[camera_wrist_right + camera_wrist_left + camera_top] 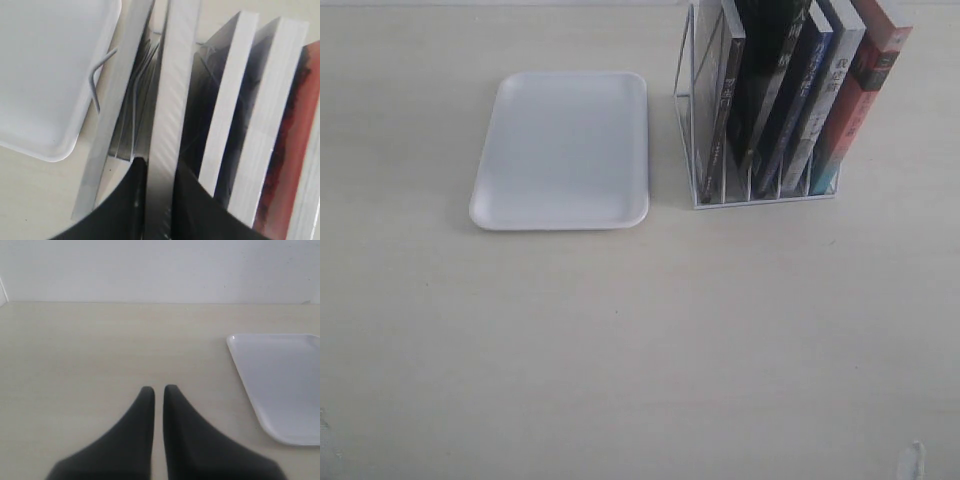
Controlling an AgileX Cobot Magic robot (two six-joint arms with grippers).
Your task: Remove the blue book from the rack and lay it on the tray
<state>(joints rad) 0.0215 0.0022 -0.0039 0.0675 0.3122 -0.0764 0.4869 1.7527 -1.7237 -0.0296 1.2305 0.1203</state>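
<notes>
Grasp under way: the right claw (160, 165), jaws nearly together, pinches the page edge of what appears to be the blue book (172, 75), upright between its fingers in the rack (95, 85); next should come a straight lift out, then across to the tray (45, 147) beside the claw.

Five upright books (760, 80), one white wire rack (760, 197), one white tray (565, 150)
</notes>
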